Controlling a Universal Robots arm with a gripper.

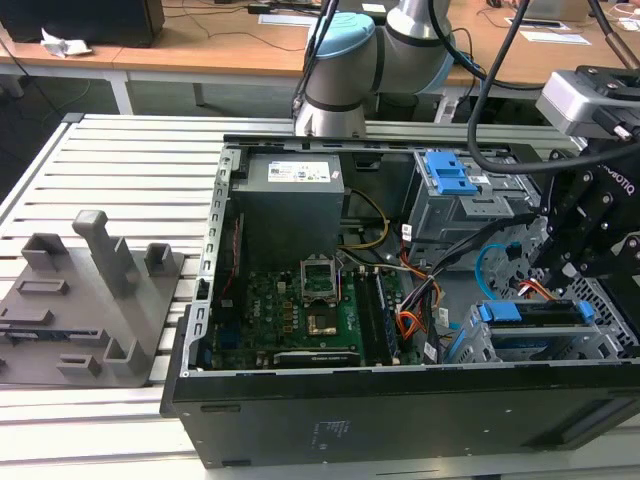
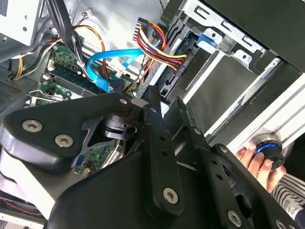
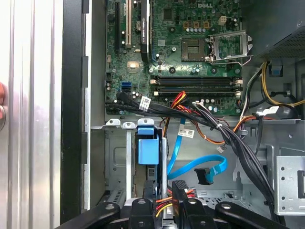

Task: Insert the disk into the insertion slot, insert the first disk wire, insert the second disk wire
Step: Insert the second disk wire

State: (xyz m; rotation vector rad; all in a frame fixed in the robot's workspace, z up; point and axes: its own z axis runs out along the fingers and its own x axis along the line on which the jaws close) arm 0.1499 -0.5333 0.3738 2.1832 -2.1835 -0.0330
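Open PC case (image 1: 300,420) on a slatted counter (image 1: 120,160). The robot arm's tool (image 3: 163,202) hangs low over the insertion slot (image 1: 545,345), at the exterior view's lower right. It's partly open. The disk (image 1: 535,311) sits in that slot w/ its blue frame showing. The second disk wire (image 3: 190,167) loops just beside the disk, dark end connector near the tool. The first disk wire (image 1: 533,290) curves just beside the tool. A person's hand (image 2: 251,162) is at a blue-ringed knob (image 2: 267,148).

Your arm (image 1: 415,45): silver-grey joints, pale blue cap (image 1: 345,35). Your gripper (image 3: 164,210): black linkage bars (image 2: 157,157), silver screws (image 2: 32,125); black cable (image 1: 484,90) behind it.
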